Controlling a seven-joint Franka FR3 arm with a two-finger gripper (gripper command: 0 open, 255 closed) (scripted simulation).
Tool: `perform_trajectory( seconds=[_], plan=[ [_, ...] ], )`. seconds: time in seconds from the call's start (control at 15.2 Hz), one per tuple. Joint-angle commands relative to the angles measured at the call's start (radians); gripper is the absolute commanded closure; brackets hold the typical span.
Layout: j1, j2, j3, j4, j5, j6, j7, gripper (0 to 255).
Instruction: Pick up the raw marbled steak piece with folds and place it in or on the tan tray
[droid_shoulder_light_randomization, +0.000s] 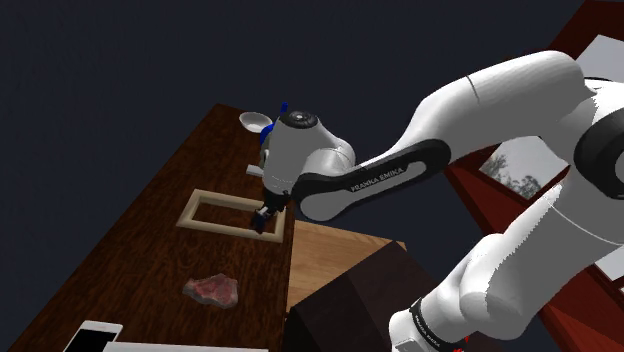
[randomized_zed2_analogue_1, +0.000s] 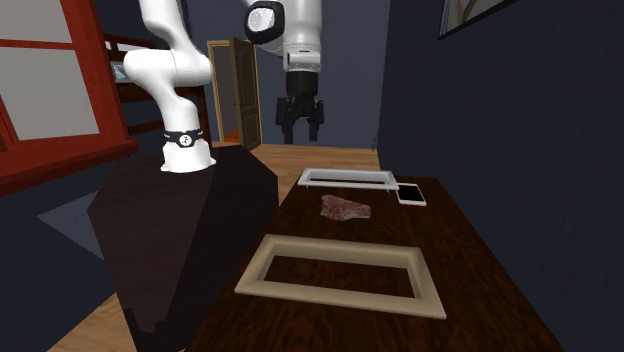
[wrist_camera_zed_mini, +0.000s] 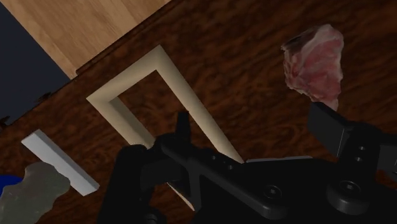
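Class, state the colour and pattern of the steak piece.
The steak piece is pink-red with whitish marbling, clearest in the wrist view.

Steak (randomized_zed2_analogue_1: 344, 208) on table (randomized_zed2_analogue_1: 470, 260), tray (randomized_zed2_analogue_1: 340, 299) nearby, not touching

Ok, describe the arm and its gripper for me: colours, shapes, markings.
The arm has smooth, rounded white shells with dark joints; one black joint band carries white FRANKA EMIKA lettering. A black ring with a small white mark circles its foot. The gripper is all black, boxy, with two blocky fingers.
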Motion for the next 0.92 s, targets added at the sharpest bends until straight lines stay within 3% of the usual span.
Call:
perform_trajectory(
  seconds=[0.0,0.46,0.86],
  plan=[
    [0.015,0.081,0.010,0.040,-0.053,0.026,0.047,0],
    [0.114,0.345,-0.012,0.198,-0.224,0.081,0.184,0],
    [0.221,0.560,-0.052,0.367,-0.316,0.096,0.249,0]
  ],
)
